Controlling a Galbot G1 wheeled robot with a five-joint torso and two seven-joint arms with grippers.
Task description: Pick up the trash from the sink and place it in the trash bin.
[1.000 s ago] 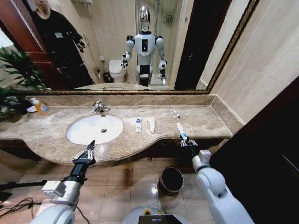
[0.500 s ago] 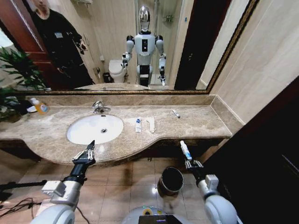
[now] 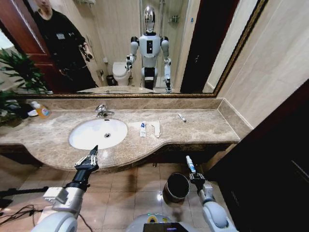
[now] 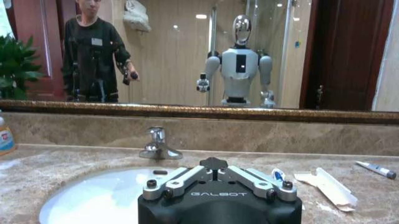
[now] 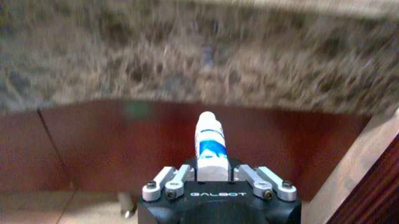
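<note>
A: How far along does the job look, starting with the big things?

B: The marble counter [image 3: 193, 129] around the white oval sink [image 3: 98, 133] is not cleared. The basin itself looks bare, so what remains lies on the stone beside it.

A: And the trash bin?

B: The small round dark trash bin [image 3: 176, 186] stands on the floor tiles below the counter's edge. I cannot see anything inside it.

A: Which arm is working?

B: The right gripper [image 3: 195, 176] is low, below the counter's edge and just beside the bin's rim. It is clamped on a white mini tube with a blue mark [image 5: 210, 148], which stands upright out of the jaws. I judge this piece is on its way in, not yet dropped.

A: The other arm?

B: The left gripper [image 3: 88, 160] hovers at the counter's front edge before the sink, fingers closed, holding nothing.

A: What is left?

B: A small tube with blue print [image 3: 143, 129], a white packet [image 3: 156, 128] beside it, and a thin white stick [image 3: 181, 117] farther back near the wall.
</note>
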